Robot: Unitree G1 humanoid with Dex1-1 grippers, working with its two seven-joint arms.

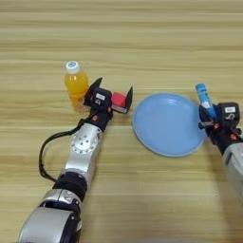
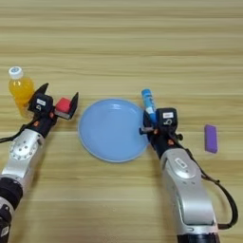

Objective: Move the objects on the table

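My left gripper [image 1: 115, 89] is open on the table, and a small red cube [image 1: 118, 99] sits between its two black fingers, close against the right one. To its right lies the round light-blue plate [image 1: 166, 126]. At the plate's right rim my right gripper [image 2: 150, 119] is shut on the short blue tube [image 2: 148, 102]. The tube's white-labelled upper part sticks out beyond the fingers. A small purple block [image 2: 210, 138] lies on the wood to the right of that arm.
An orange juice bottle [image 1: 76, 86] with a white cap stands just left of the left gripper, almost touching its left finger. A black cable [image 1: 43, 156] loops out beside the left forearm. The wooden table [image 1: 142, 42] stretches away behind everything.
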